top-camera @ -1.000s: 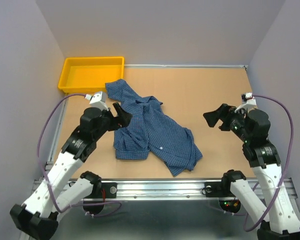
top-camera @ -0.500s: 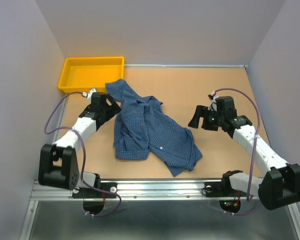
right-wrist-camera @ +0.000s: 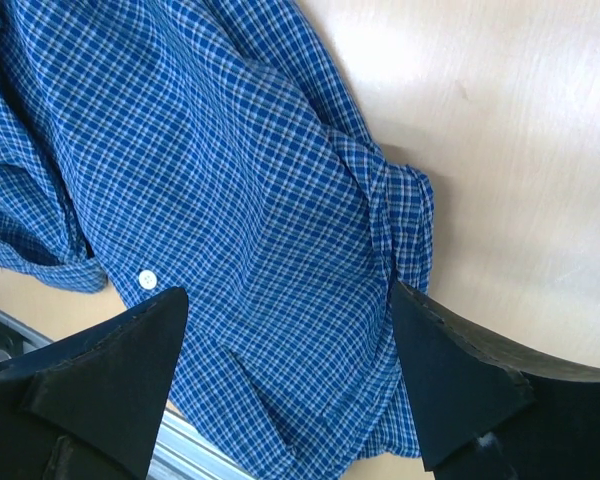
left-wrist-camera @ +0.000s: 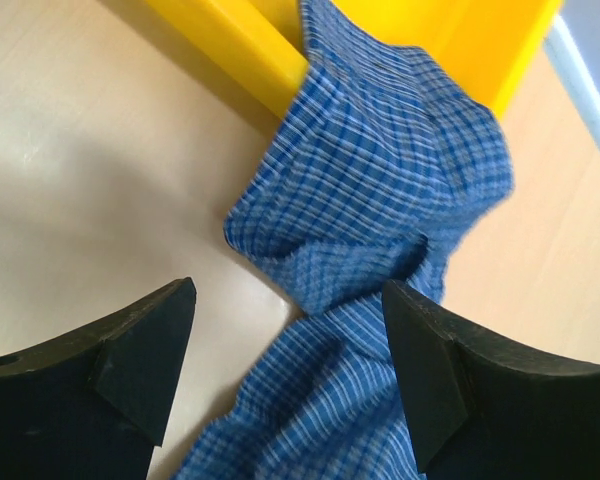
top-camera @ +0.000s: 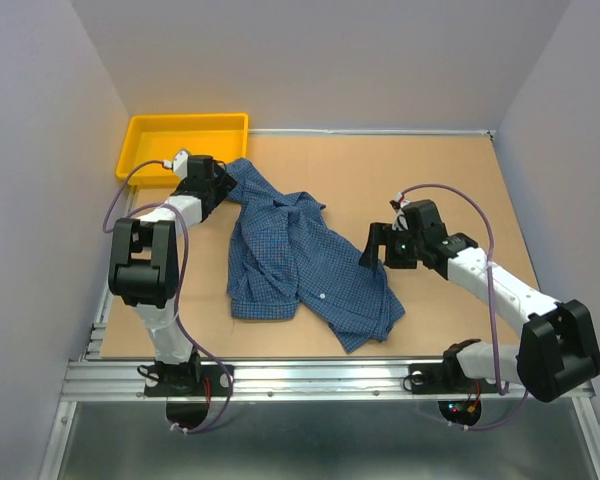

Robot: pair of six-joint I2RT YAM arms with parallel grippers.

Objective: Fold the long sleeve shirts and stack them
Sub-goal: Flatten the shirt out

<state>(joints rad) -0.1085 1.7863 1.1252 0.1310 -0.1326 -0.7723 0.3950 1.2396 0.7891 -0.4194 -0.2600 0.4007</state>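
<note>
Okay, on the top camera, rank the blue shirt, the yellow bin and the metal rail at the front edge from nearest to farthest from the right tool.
From the right tool, in the top view:
1. The blue shirt, just to its left, with the hem right by the tool.
2. The metal rail, along the table's near edge.
3. The yellow bin, in the far-left corner.

The left arm [top-camera: 143, 262] and right arm [top-camera: 500, 285] are white with black joints [top-camera: 560, 350] and looping purple cables [top-camera: 442, 186].

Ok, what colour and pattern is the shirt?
The shirt is blue with a fine pale check, clearest in the right wrist view.
</note>
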